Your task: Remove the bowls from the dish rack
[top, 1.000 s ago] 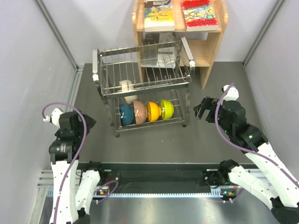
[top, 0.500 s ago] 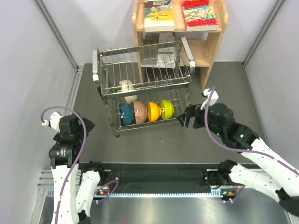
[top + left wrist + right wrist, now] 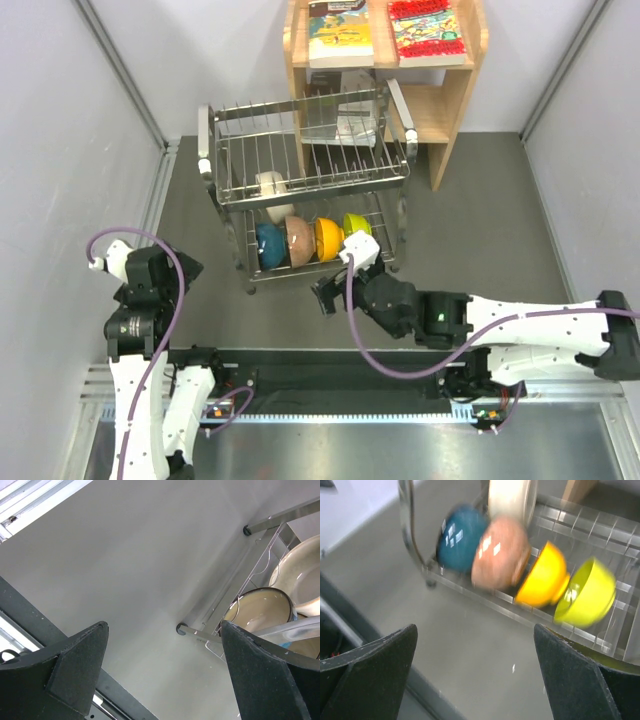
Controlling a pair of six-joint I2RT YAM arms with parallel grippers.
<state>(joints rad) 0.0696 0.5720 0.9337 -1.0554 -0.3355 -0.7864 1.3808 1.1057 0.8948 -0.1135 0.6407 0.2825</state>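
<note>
The right gripper [image 3: 475, 630] is seen with its jaws spread wide and nothing between them. It is held low, just in front of the dish rack [image 3: 207, 135], and faces the lower tier. The left gripper [image 3: 165, 627] is likewise spread wide and empty, and is held well off the rack's front left corner.

All five bowls are found in the rack. Four are stood on edge in a close row on the lower tier. From the rack's left end they are the teal-blue bowl [image 3: 461, 539], the pinkish-brown bowl [image 3: 500, 552], the orange bowl [image 3: 545, 575] and the yellow-green bowl [image 3: 587, 592]. The cream-white bowl [image 3: 270, 185] is lodged behind this row on the lower tier, in the rack's left half.

No bowl is gripped, so the step in hand is judged to be the approach to a first bowl. A bowl with one free side, such as the yellow-green one, is best chosen. One finger should be passed inside its rim and the other behind its wall, clear of the wires. The bowl should be raised out of its slot before it is drawn forward, so that its neighbours are not dragged along and the rack is not shifted.
</note>
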